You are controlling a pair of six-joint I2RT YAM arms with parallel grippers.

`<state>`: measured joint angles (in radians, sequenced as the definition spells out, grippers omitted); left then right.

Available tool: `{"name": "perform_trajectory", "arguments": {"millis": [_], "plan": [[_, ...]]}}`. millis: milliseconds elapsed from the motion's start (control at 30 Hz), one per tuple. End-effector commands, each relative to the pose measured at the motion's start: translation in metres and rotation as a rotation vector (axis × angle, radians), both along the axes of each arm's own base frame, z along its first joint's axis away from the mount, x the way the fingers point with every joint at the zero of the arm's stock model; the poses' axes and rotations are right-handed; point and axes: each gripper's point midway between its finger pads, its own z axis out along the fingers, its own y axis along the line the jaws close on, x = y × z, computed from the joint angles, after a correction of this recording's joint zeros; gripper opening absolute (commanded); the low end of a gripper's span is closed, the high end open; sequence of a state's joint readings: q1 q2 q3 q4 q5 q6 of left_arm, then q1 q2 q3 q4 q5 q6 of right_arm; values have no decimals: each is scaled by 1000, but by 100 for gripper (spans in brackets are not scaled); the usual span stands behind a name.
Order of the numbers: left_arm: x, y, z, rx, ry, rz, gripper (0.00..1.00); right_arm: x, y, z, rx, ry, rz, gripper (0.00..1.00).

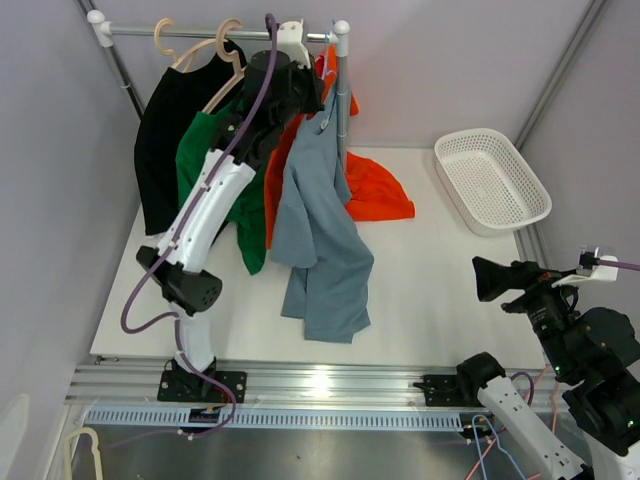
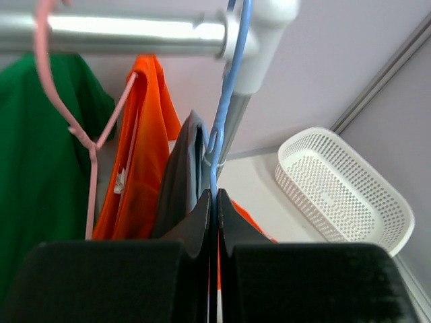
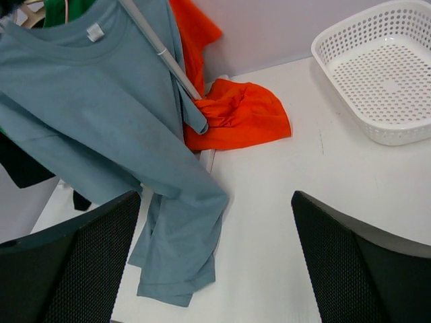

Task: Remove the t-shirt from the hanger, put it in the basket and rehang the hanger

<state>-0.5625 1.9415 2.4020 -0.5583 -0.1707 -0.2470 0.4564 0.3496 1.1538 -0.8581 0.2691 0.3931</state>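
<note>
Where its fingers (image 2: 199, 219) meet at lower centre, the left gripper (image 2: 214, 202) clamps the blue hanger (image 2: 227, 101). The right gripper (image 3: 217, 198) gapes wide, holding nothing.

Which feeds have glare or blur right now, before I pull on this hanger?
Left wrist: bright glare on the rail, and the tool gripping the blue hanger looks soft, while the basket is sharp. Top: one hot spot on the aluminium frame. Right wrist: even light, grey shirt crisp.

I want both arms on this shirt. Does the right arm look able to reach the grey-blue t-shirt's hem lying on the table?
Probably yes: the right claw is open, and only table surface lies between it and the hem of the grey-blue t-shirt.
</note>
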Motion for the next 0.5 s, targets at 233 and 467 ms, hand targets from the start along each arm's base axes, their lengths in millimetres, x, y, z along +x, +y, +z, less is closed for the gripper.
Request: {"name": "perform_trajectory", "arguments": {"millis": [233, 467], "plan": [[-96, 51, 136, -182, -264, 18, 1, 18, 48, -10, -17, 46, 202, 99], [-128, 64, 74, -198, -105, 264, 0, 31, 130, 1, -6, -25, 602, 99]]}}
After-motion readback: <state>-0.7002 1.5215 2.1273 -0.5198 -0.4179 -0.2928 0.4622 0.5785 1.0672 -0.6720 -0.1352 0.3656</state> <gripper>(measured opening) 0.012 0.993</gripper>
